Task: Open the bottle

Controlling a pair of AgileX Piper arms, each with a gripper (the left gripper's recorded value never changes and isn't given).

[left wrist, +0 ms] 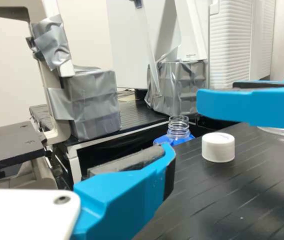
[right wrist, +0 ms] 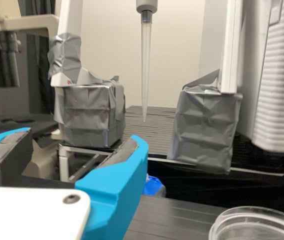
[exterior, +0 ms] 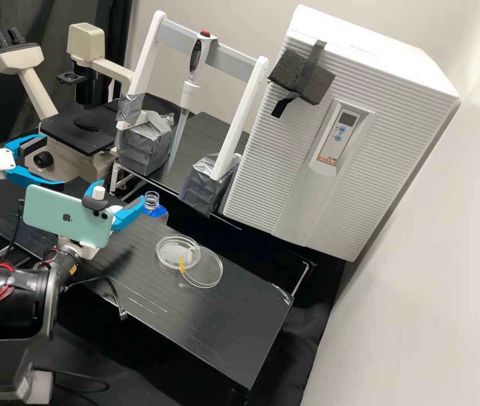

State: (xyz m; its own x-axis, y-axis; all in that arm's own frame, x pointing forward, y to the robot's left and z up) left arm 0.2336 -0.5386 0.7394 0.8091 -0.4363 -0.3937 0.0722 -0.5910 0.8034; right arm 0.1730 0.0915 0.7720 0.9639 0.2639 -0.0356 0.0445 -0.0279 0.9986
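Your right hand (right wrist: 77, 145) hangs low over the back of the bench (exterior: 223, 327), fingers spread wide, nothing between them. The white cap (left wrist: 218, 147) lies flat on the bench just below those fingers, touching neither. It looks parked there on purpose: clear of the bottle's mouth, close enough to pick up again. Your left hand (exterior: 51, 159), off to the side by the microscope (exterior: 76, 135), is also wide apart and empty. It points at the bottle (left wrist: 178, 127), likely as a steadying hand, though it touches nothing. The bottle stands upright at the bench's back edge, just beside the cap, neck bare, threads showing. Whether it rests on the bench or just behind the edge, you cannot tell. Judged from this, the opening is done. The petri dishes (exterior: 200, 269) lie farther along the bench, out of the work.
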